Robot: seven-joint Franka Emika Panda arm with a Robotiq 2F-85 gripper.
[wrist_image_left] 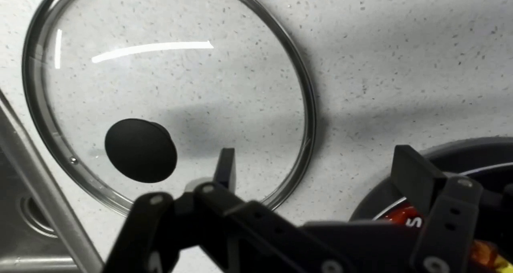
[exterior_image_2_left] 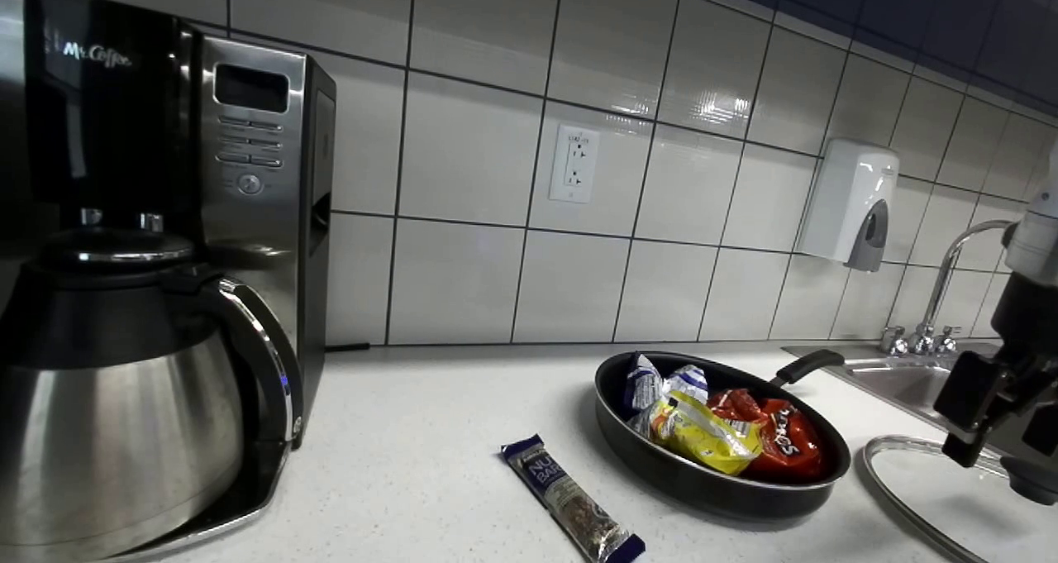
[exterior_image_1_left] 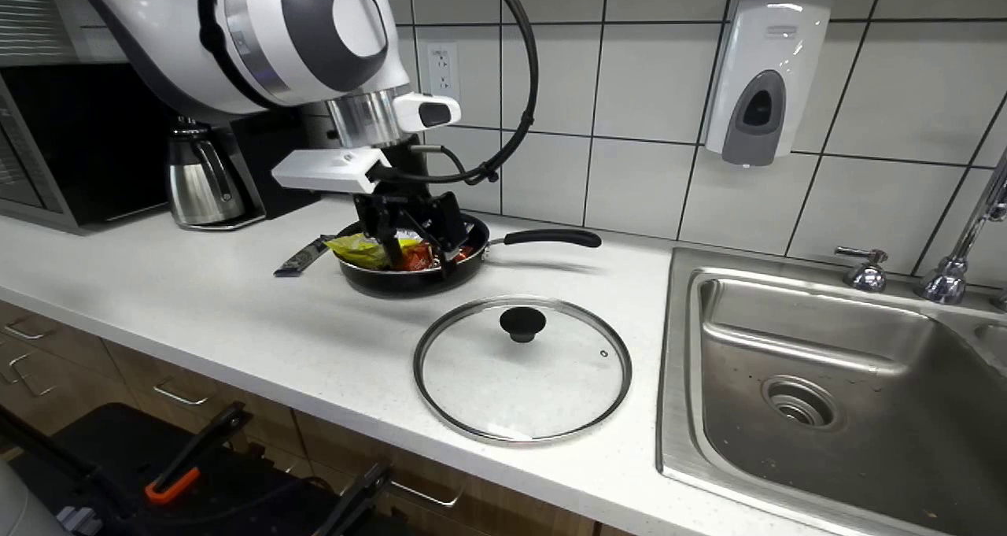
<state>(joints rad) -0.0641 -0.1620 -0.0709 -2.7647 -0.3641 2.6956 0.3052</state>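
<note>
My gripper (wrist_image_left: 320, 168) stands open, with nothing between its fingers. It hovers above the counter between the glass lid (wrist_image_left: 308, 116) and the black pan (wrist_image_left: 372, 203). The lid lies flat, its round black knob (wrist_image_left: 140, 150) up, left of the nearer finger (wrist_image_left: 226, 166) in the wrist view. In an exterior view the gripper (exterior_image_1_left: 419, 256) covers part of the pan (exterior_image_1_left: 409, 286). Inside the pan (exterior_image_2_left: 702, 489) are a yellow packet (exterior_image_2_left: 702, 435), a red packet (exterior_image_2_left: 789, 443) and blue-and-white packets (exterior_image_2_left: 645, 385). A nut bar (exterior_image_2_left: 570, 497) rests on the counter beside it.
A steel sink (exterior_image_1_left: 676, 363) with a faucet (exterior_image_1_left: 948, 280) borders the lid's side of the counter. A coffee maker (exterior_image_2_left: 256, 216) with its carafe (exterior_image_2_left: 124, 431) stands beyond the nut bar. The pan's handle (exterior_image_1_left: 553, 237) points toward the sink. A soap dispenser (exterior_image_1_left: 775, 48) hangs on the tiles.
</note>
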